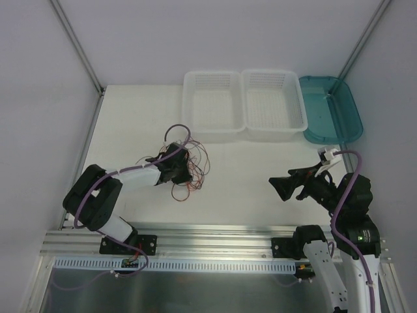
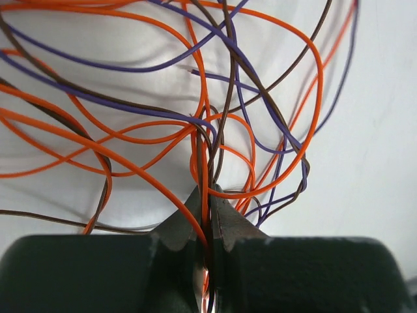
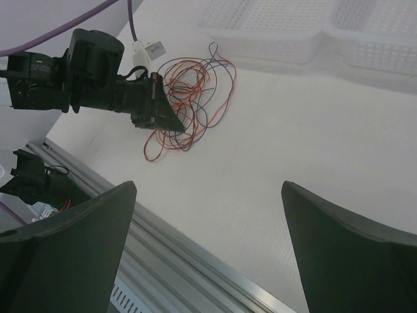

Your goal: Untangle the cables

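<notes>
The cables [image 3: 192,104] wear smooth, faintly glossy plastic insulation in orange, purple and brown; the jaws of the left gripper [image 2: 207,199] and the right gripper [image 3: 208,189] look like matt, dark moulded plastic with a fine grain. The surface [image 1: 247,189] is a smooth, matt white board; the baskets [image 1: 215,135] are milky, semi-translucent perforated plastic; the tray [image 1: 352,127] is glossy, translucent teal plastic; the rail [image 1: 215,236] at the near edge is brushed, ribbed bare metal.
</notes>
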Controlling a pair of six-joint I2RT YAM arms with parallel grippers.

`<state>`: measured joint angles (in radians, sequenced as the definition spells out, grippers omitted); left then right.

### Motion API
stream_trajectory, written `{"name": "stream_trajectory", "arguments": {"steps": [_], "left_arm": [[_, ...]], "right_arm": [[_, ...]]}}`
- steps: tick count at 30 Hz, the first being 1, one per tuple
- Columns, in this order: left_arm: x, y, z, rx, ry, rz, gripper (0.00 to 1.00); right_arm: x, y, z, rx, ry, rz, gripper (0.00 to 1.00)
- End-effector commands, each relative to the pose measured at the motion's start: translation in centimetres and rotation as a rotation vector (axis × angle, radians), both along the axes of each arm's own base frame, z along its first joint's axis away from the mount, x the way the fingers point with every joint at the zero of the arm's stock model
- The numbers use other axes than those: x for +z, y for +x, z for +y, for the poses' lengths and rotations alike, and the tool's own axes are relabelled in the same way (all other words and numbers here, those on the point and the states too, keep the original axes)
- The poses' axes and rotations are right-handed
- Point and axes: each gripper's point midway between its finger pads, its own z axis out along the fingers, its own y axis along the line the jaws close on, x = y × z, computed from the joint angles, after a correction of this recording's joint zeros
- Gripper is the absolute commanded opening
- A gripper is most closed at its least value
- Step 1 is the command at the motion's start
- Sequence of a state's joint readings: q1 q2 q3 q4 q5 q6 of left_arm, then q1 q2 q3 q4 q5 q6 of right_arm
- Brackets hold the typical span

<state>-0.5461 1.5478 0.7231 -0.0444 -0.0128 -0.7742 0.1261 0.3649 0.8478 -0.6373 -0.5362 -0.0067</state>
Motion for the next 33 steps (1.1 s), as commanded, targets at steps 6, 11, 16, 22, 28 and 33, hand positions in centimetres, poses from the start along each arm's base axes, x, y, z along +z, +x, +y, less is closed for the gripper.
{"name": "stream_trajectory", "arguments": {"steps": [6, 11, 16, 22, 28, 33], "left_arm": [[-2.2, -9.4, -2.4, -0.311, 0.121, 0.098, 0.0], [-0.2, -9.0, -6.4, -0.511, 0.091, 0.029, 0.0], [1.1, -6.9, -8.1, -0.673, 0.156, -0.091, 0.0], [2.0, -5.3, -8.6, -0.769, 0.212, -0.169, 0.02], [1.2, -5.8, -7.3, -0.681, 0.228, -0.137, 0.39], [3.6, -6.4, -7.0, -0.608, 0.158, -0.167, 0.74]], "right_arm": [[-1.1, 0.0, 0.8, 0.04, 0.033, 0.053, 1.0], [-2.1, 0.4, 1.0, 0.046, 0.031, 0.078, 1.0], [-2.8, 0.9, 1.3, 0.056, 0.043, 0.095, 0.99], [-3.9, 1.5, 1.6, 0.06, 0.043, 0.127, 1.0], [-3.8, 1.7, 2.6, 0.09, 0.045, 0.108, 1.0], [-3.8, 2.1, 3.5, 0.109, 0.019, 0.11, 1.0]]}}
